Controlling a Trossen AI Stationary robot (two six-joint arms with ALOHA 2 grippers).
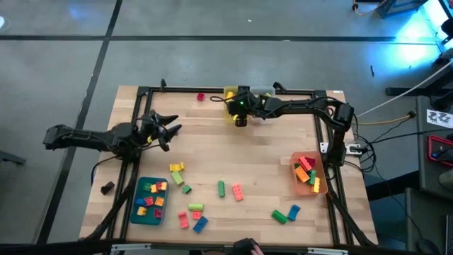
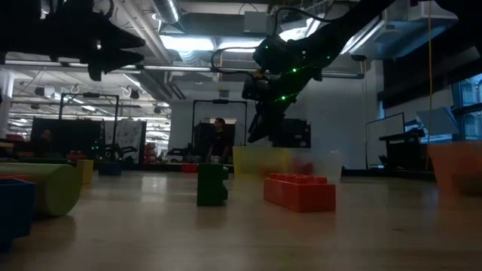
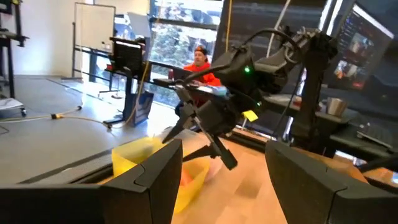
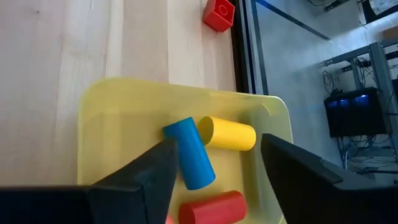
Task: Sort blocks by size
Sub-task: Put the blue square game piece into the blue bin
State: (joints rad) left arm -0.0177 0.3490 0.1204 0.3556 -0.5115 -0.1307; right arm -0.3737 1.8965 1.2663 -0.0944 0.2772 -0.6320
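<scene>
My right gripper [image 1: 239,113] hangs open over the yellow bin [image 4: 112,124] at the table's far edge. In the bin lie a blue cylinder [image 4: 189,152], a yellow one [image 4: 229,134] and a red one [image 4: 211,208]; the blue one lies just below one fingertip, and I cannot tell whether they touch. My left gripper [image 1: 170,131] stands open above the table's left side with nothing between its fingers. Loose blocks lie flat on the near half of the table, among them a green one [image 1: 221,188] and a red one [image 1: 238,192]. A red block [image 1: 200,96] rests by the far edge.
A teal bin [image 1: 139,185] with several small blocks stands near left. An orange bin [image 1: 294,160] with several blocks stands at the right. A clear bin [image 1: 263,91] sits beside the yellow one. Bare wood lies in the table's middle. A person shows in the room behind.
</scene>
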